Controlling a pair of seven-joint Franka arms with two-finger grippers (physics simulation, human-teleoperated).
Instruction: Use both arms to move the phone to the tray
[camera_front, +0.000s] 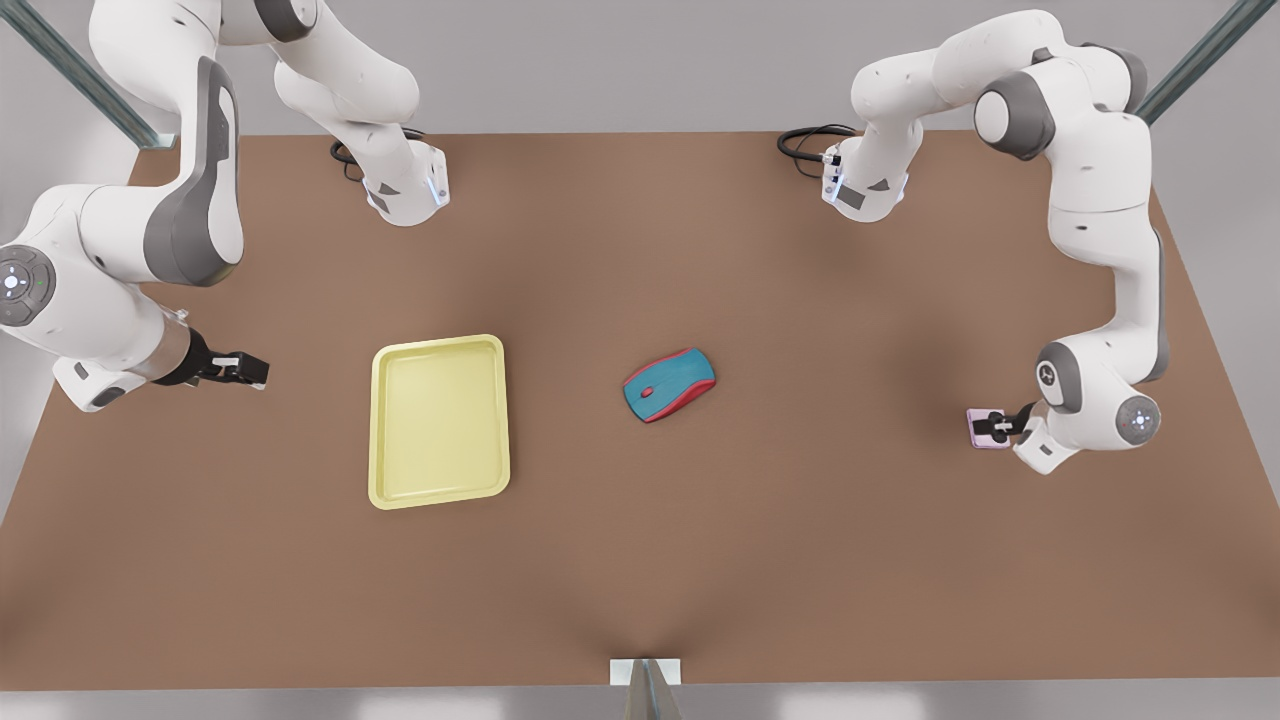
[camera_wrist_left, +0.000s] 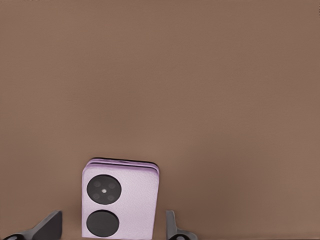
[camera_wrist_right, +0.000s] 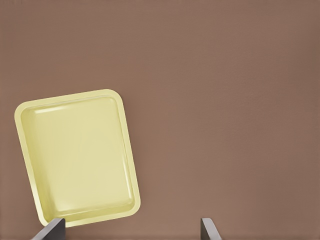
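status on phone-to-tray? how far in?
Early. Done: the left tool is at the phone, fingers open either side, not yet closed. Phone sits on the table at the front view's right, far from the tray. Right tool waits open near the tray. Left: grasp, handover, placing.

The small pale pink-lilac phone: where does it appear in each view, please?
Front view: the small pale pink-lilac phone lies at the front view's right, at the left gripper.
Left wrist view: phone between the open fingers.
Right wrist view: not in it.
Shared landmark: the brown table.
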